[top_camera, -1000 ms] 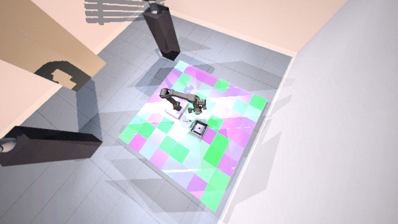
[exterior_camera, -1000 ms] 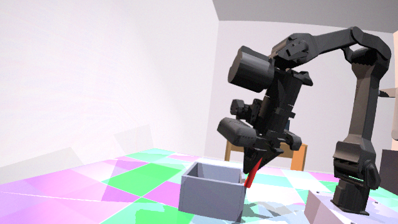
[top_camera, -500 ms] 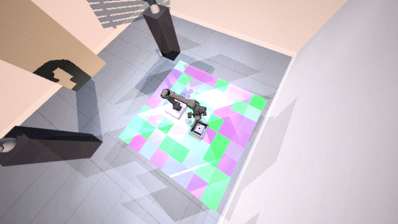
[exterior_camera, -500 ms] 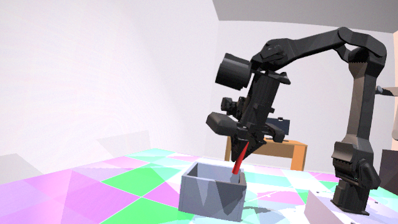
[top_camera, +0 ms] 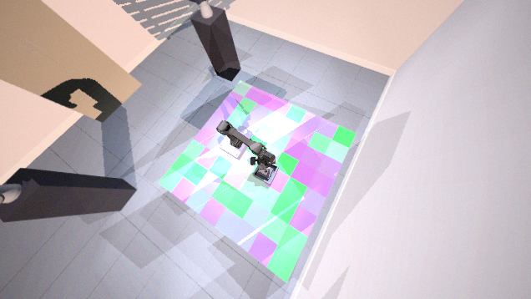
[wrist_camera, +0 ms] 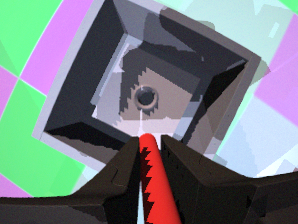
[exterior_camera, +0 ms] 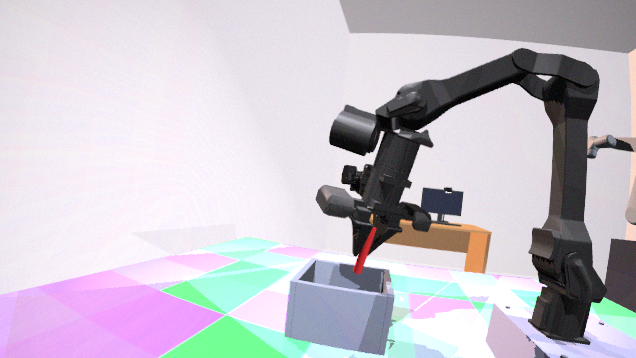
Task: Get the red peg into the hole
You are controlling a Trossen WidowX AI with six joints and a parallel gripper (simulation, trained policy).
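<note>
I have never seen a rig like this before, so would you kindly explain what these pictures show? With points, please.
The machine is a single black robot arm (top_camera: 239, 134) (exterior_camera: 475, 82) with a two-fingered gripper (top_camera: 264, 170) (exterior_camera: 367, 250) (wrist_camera: 149, 142) at its end. One picture looks down on the room from high up, one looks from the side, and one comes from a camera at the arm's wrist. On the colourful patchwork surface (top_camera: 234, 200) (exterior_camera: 195, 320) (wrist_camera: 30, 115) stands an open grey box (top_camera: 273, 179) (exterior_camera: 337, 315) (wrist_camera: 65, 82); the wrist view shows a round hole (wrist_camera: 146, 97) at its bottom. The gripper is closed on a red peg (exterior_camera: 364, 255) (wrist_camera: 157, 185), tilted, its lower end over the box, outside the hole.

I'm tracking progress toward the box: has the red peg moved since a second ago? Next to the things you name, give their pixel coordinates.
Yes. In the exterior view, the red peg (exterior_camera: 364, 251) (wrist_camera: 156, 182) went from beside the open box's (exterior_camera: 337, 312) (wrist_camera: 60, 92) right end to over its opening.
</note>
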